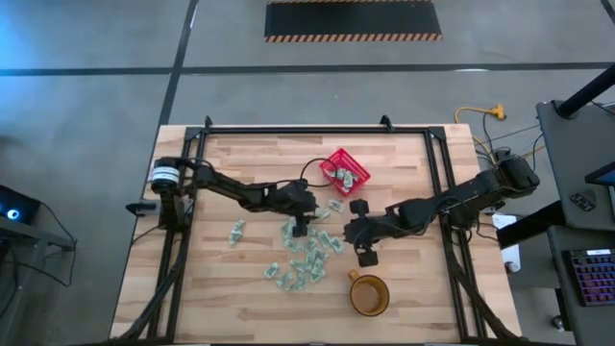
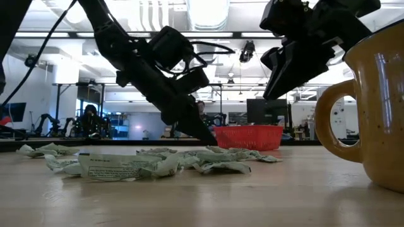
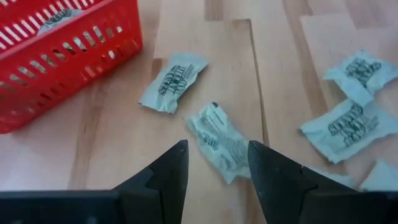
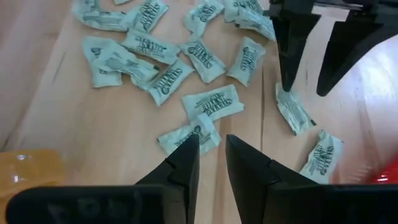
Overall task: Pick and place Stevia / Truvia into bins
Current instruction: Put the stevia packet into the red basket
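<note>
Two dark robot arms are working over a light wooden slatted table (image 1: 240, 298). The left gripper (image 3: 217, 163) is hanging with its fingers spread around a pale green and white paper sachet (image 3: 221, 140) lying flat on the wood, at about 7 o'clock from the small square red plastic basket (image 1: 346, 170). The right gripper (image 4: 212, 155), fingers narrowly parted and grasping nothing, is hovering above the scattered sachets. A round amber-brown mug (image 1: 369, 294) is standing at 6 o'clock from the basket.
</note>
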